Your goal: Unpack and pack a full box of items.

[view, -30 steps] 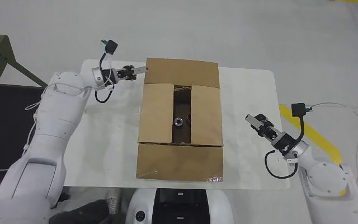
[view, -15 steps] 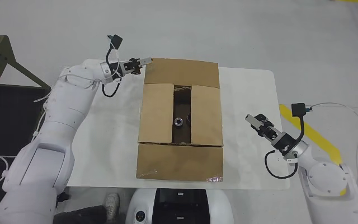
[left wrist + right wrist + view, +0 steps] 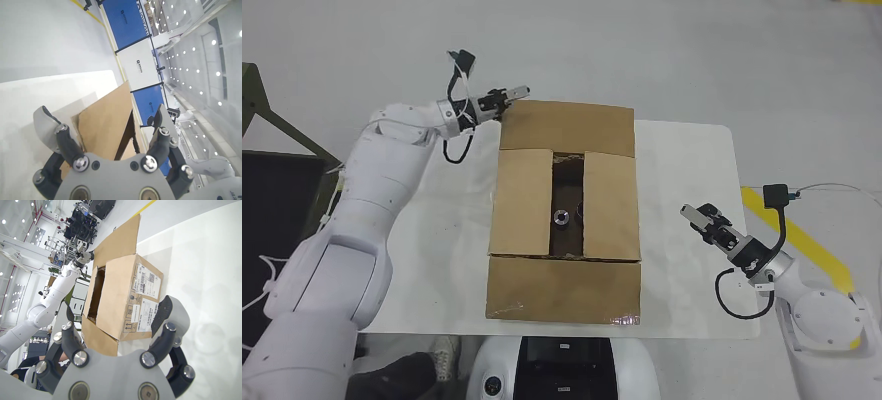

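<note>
Box [image 3: 612,205] sits mid-surface [image 3: 682,160], side flaps half shut, with a small round item [image 3: 561,216] in the gap. Right of box: right gripper [image 3: 694,213], fingers wide apart, empty. At the box's far-left corner: left gripper [image 3: 514,94], fingers apart, far flap's corner between them, ungripped.

This looks like a big industrial hall or robot lab. It has a high ceiling with rows of round ceiling lights [image 3: 213,42], blue and white partition panels [image 3: 124,24], yellow floor lines [image 3: 802,240], and workstations with dark chairs [image 3: 81,228].
</note>
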